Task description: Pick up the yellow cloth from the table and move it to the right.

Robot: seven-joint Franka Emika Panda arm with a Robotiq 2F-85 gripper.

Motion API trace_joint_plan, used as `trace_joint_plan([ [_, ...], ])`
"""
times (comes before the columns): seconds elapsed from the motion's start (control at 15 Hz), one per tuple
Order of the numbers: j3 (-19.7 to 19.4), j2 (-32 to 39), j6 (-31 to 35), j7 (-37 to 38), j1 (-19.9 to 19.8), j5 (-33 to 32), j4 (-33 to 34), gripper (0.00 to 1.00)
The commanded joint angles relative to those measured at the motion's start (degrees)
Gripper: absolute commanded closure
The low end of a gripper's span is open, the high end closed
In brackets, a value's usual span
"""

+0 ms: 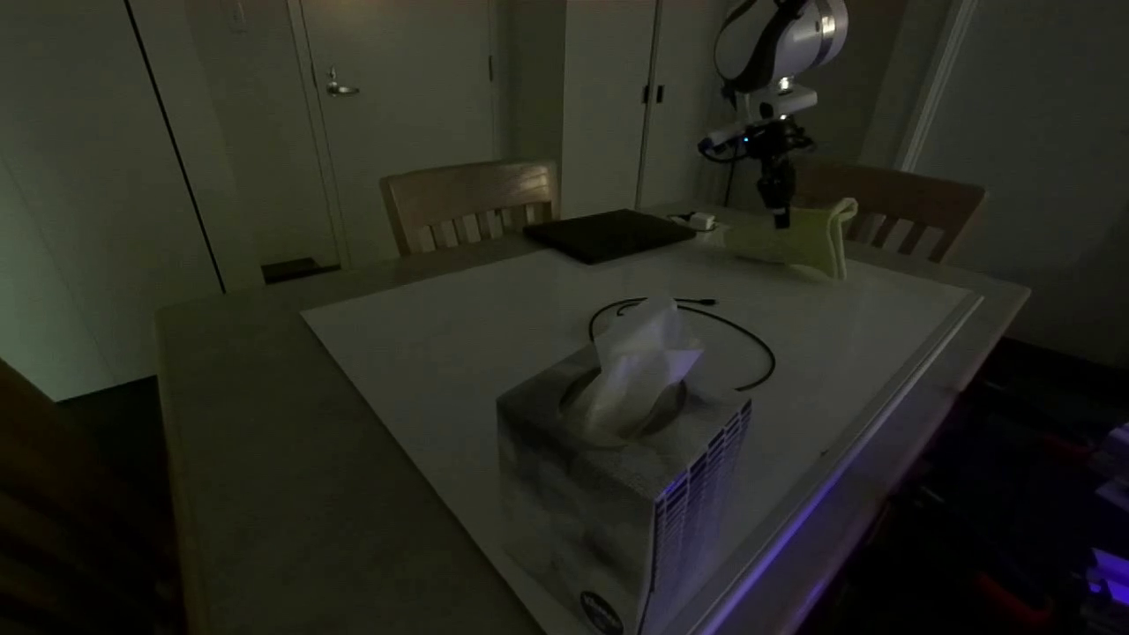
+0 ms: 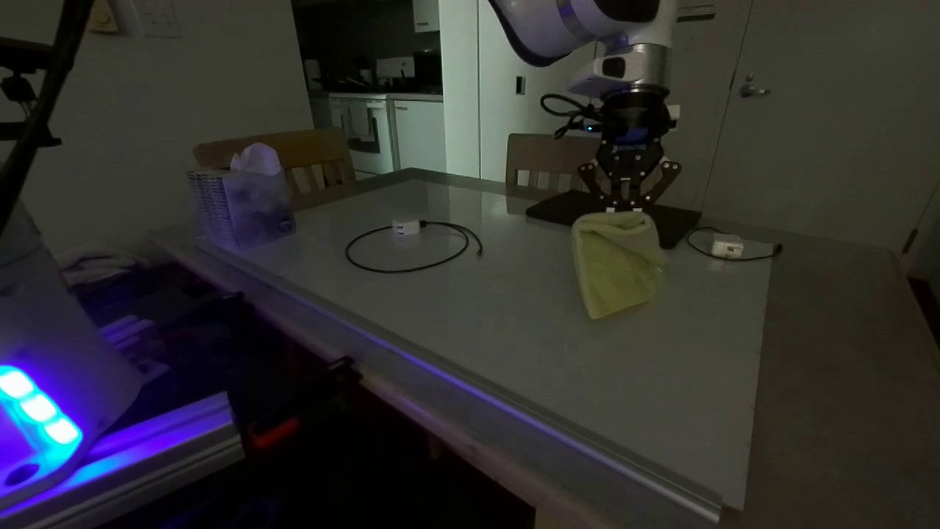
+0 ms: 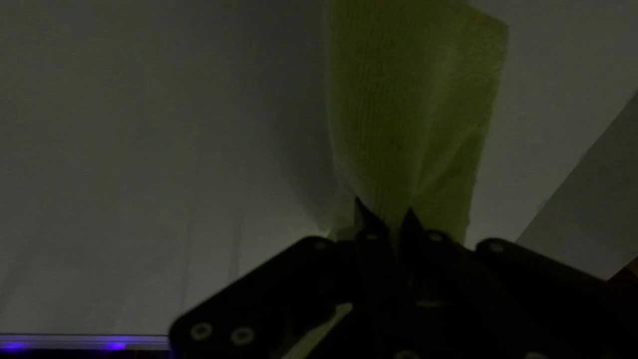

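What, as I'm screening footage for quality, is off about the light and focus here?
In both exterior views, dimness, with a purple glint along the table edge; in an exterior view, blue lights at lower left, nearly blown out to white; in the wrist view, deepest gloom, the gripper almost black and slightly soft, a faint shadow left of the yellow cloth.

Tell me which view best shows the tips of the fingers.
The wrist view: both tips of the fingers show close up, though dark, with the yellow cloth between them. Both exterior views show the fingers smaller; in an exterior view the cloth's top fold hides their tips.
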Motion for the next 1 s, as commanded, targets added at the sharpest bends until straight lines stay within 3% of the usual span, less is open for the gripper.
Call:
trace_joint_plan([
  [0.0, 0.0, 1.6, -5.6, 2.1, -3.3, 1.8, 3.4, 0.97],
  [0.13, -4.4, 2.7, -7.7, 1.6, -1.1, 5.0, 4.8, 0.97],
  [0.33, -14.5, 4.7, 0.1, 1.6, 5.8, 11.8, 4.8, 0.97],
  [0.47, -17.7, 6.6, 3.8, 1.5, 8.6, 13.7, 5.3, 0.97],
  [0.67, -14.1, 7.1, 3.4, 0.6, 7.2, 12.8, 7.3, 0.97],
  [0.73, -9.7, 5.6, 3.6, 1.5, 4.2, 9.7, 7.3, 0.97],
  [0.8, -7.9, 5.4, 4.0, 1.2, 3.5, 9.0, 7.5, 0.97],
  [0.87, -11.8, 5.8, 3.5, 1.5, 6.7, 10.6, 6.0, 0.97],
  [0.93, -11.0, 5.8, 3.5, 1.6, 6.4, 10.4, 6.1, 0.9],
])
